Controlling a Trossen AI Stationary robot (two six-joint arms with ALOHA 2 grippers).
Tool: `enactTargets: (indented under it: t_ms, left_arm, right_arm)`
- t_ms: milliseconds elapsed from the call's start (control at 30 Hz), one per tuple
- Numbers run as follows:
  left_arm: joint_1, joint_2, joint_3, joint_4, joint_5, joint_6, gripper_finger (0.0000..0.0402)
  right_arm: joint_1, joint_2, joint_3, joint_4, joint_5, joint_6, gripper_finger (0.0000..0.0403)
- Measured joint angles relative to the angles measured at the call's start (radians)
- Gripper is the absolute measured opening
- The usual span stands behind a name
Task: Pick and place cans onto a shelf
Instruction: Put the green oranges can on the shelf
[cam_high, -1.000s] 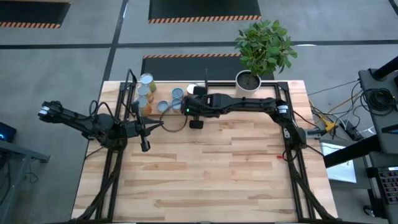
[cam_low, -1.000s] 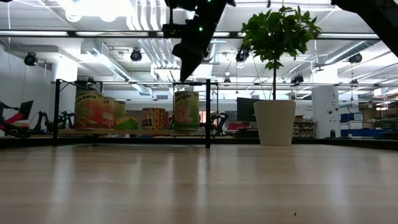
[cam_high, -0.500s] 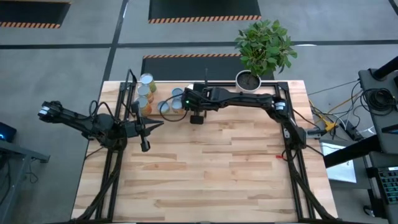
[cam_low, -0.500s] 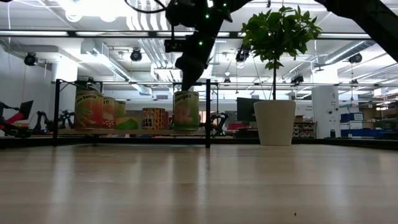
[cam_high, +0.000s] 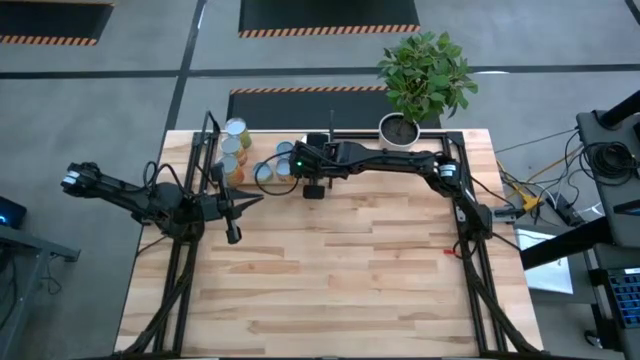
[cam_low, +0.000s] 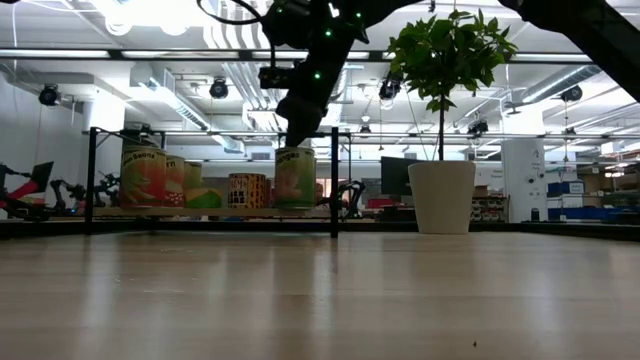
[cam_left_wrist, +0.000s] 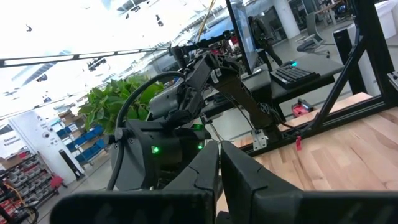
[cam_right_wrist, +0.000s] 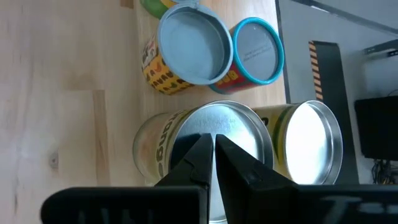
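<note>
One desk (cam_high: 330, 270): pale butcher-block planks, smooth and faintly glossy, so a can will slide on it if nudged.
Shelf (cam_high: 262, 140): light-wood panel in thin black posts at the far left of the desk; it holds all the cans in view.
Right arm (cam_high: 400, 162): stretched from the right edge across the far side to the shelf.
Left arm (cam_high: 130, 195): waits at the left edge, its hand (cam_high: 250, 202) pressed together on nothing.
Pot (cam_high: 398, 130): white, round and leafy, far right of the shelf; not involved.
Can (cam_low: 295, 178): short cylinder with a bright ribbed metal lid and a green-orange paper label, upright at the shelf's right end.
Neighbours: a silver-lidded can (cam_right_wrist: 311, 140) touches it; a blue-grey lid (cam_right_wrist: 193, 46) and a teal-rimmed one (cam_right_wrist: 258, 50) stand just beside.
Right hand (cam_right_wrist: 212, 140): fingers pressed together, tips at the can's lid, gripping nothing.
Step, as I judge it: settling the placed can.
Advice: press lightly and centrally, since an off-centre push may tip it into the neighbours; then lift straight up, clear of the top bar.
</note>
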Motion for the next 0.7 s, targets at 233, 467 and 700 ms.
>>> enactTargets:
  t_ms: [233,467,700]
  left_arm:
    - [0.0,0.0,0.0,0.0,0.0,0.0,0.0]
    - [0.0,0.0,0.0,0.0,0.0,0.0,0.0001]
    - [0.0,0.0,0.0,0.0,0.0,0.0,0.0001]
  right_arm:
    - [-0.004,0.0,0.0,0.003,0.0,-0.005,0.0012]
    - [-0.007,0.001,0.0,-0.007,0.003,-0.023,0.0012]
    - [-0.016,0.001,0.0,-0.009,0.007,-0.028,0.0012]
